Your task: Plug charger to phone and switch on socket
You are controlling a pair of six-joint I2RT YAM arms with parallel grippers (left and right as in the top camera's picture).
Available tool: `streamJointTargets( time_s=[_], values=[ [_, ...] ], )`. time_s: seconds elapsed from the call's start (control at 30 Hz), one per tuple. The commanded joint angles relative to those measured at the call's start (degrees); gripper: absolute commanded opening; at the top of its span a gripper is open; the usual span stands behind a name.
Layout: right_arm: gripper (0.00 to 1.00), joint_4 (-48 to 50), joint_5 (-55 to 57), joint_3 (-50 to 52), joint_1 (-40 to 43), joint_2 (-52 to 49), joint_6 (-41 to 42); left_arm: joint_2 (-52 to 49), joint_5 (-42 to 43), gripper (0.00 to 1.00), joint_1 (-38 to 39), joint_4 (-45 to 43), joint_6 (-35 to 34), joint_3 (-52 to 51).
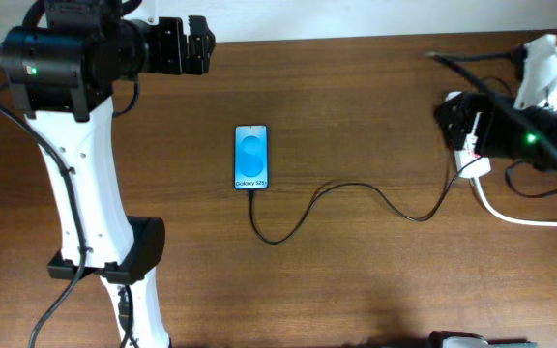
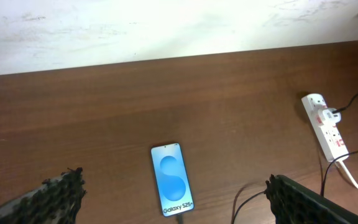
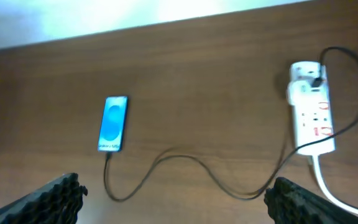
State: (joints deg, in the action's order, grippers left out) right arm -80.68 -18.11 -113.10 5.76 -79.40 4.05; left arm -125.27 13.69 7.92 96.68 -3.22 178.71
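The phone (image 1: 251,157) lies flat on the table with its blue screen up; it also shows in the left wrist view (image 2: 171,179) and the right wrist view (image 3: 113,122). The thin black charger cable (image 1: 356,187) runs from the phone's bottom edge in a loop to the white socket strip (image 1: 475,166) at the right. The socket (image 3: 312,115) carries a white plug at its far end (image 2: 331,116). My left gripper (image 1: 201,43) is open and empty, high behind the phone (image 2: 173,182). My right gripper (image 1: 450,121) is open and empty above the socket (image 3: 176,186).
The socket's thick white cord (image 1: 515,215) trails off to the right edge. The left arm's base (image 1: 104,261) stands at the front left. A pale wall (image 2: 166,25) borders the table's far edge.
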Motion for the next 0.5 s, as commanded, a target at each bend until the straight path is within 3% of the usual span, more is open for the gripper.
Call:
streamJointTargets(
  time_s=[0.0, 0.27, 0.33, 0.47],
  values=[
    [0.98, -2.4, 0.6, -0.4, -0.9, -1.1, -0.7, -0.4, 0.5, 0.99, -0.1, 0.0, -0.2, -0.2],
    [0.99, -2.4, 3.3, -0.3, -1.7, 0.2, -0.9, -0.4, 0.5, 0.99, -0.1, 0.0, -0.2, -0.2],
    [0.98, 2.8, 8.2, 1.2, -4.7, 3.5, -0.9, -0.4, 0.5, 0.99, -0.1, 0.0, -0.2, -0.2],
    [0.98, 15.8, 13.7, 14.4, -8.1, 13.9, -0.9, -0.4, 0.5, 0.99, -0.1, 0.0, -0.2, -0.2]
  ],
)
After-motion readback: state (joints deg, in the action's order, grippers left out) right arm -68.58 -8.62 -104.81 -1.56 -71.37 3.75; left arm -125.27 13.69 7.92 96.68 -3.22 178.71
